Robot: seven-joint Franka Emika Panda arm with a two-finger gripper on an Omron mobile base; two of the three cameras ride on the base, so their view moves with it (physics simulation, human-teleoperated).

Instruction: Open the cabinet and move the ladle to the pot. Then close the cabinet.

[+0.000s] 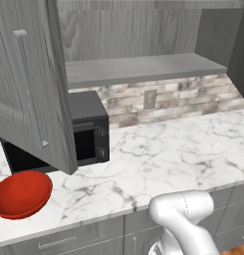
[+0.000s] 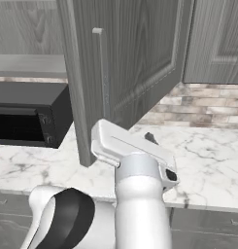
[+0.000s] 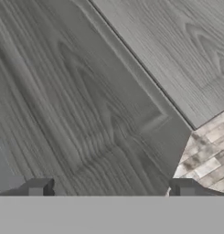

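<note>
The tall grey wood-grain cabinet has both doors swung open over the white marble table. The jaws are spread wide and hold nothing; one grey door is right in front of them, very close.

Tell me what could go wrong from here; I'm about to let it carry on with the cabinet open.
1. One open door hangs out over the counter in front of the microwave; an arm swing could hit it.
2. The open hand sits close to a door panel, so its fingers could scrape it.
3. The shelf shows no ladle, so a reach may grab nothing.
</note>
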